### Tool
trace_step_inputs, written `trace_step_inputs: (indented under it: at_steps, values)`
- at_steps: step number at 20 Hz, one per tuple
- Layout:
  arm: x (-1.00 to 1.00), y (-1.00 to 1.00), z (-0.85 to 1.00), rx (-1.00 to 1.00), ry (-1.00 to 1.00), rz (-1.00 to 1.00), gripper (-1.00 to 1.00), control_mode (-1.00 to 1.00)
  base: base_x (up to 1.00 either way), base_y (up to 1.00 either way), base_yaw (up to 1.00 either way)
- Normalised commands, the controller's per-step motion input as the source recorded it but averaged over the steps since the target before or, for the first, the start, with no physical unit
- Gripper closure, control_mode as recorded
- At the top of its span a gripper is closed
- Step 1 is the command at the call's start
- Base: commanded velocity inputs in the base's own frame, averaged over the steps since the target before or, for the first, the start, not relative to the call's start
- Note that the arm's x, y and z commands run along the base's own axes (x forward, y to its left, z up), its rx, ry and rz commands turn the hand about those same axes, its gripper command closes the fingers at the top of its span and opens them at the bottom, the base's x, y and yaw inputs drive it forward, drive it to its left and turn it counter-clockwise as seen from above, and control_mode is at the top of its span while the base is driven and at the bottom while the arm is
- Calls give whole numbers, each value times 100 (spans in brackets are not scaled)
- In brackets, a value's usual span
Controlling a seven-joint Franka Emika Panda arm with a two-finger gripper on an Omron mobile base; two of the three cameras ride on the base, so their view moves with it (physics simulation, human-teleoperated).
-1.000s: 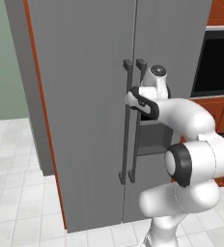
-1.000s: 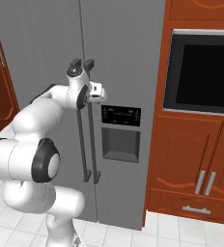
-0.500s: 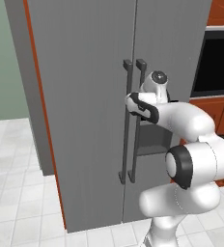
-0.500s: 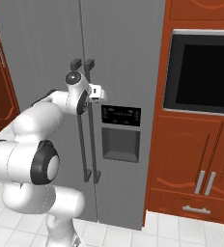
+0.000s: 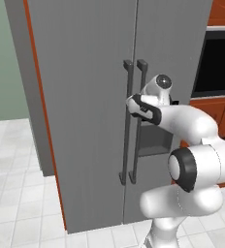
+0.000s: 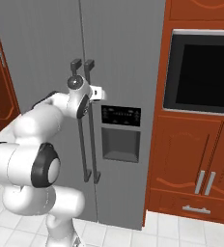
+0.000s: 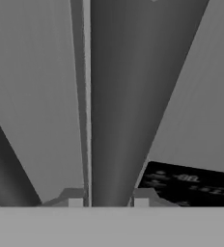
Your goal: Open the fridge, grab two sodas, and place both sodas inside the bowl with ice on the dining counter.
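The fridge (image 5: 95, 121) stands straight ahead of the base with both doors shut, its two dark bar handles side by side along the seam between them. A second ago the end effector (image 7: 108, 198) was spread wide around the right-hand handle (image 7: 128, 96); since then the fingers have drawn in, and they are now clamped on that bar, one fingertip (image 7: 74, 198) on each side of it in the hand view. In the left base view the wrist presses up against the handles at about upper-handle height; in the right base view the hand sits just left of the dispenser panel (image 6: 120, 116), level with its dark control strip.

The arm itself has sunk a little over that second, so the change is not only the closing of the grip. That matters: the reach phase looks finished and the door can now be pulled. Nothing of the door has moved yet; the seam is tight and no interior shows, so the sodas remain out of sight behind it.

The next move, as I judge it, is a pull along an arc about the right door's hinge. A straight pull could let the bar slide out of the narrow fingers.
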Motion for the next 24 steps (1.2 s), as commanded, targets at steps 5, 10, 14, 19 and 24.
trace_step_inputs:
  at_steps: [5, 10, 14, 19, 24]
  values:
    - [-87, -14, -1, 0, 2, 1, 100, -100, 0, 0, 0]
    - [-99, -18, 14, -3, 4, 0, 100, -100, 0, 0, 0]
    - [-75, -17, 13, -5, 7, 0, 100, -100, 0, 0, 0]
    - [-42, 7, -17, -13, 6, 0, -100, -100, 0, 0, 0]
    - [-72, 4, 23, -15, -7, 1, -100, -100, 0, 0, 0]
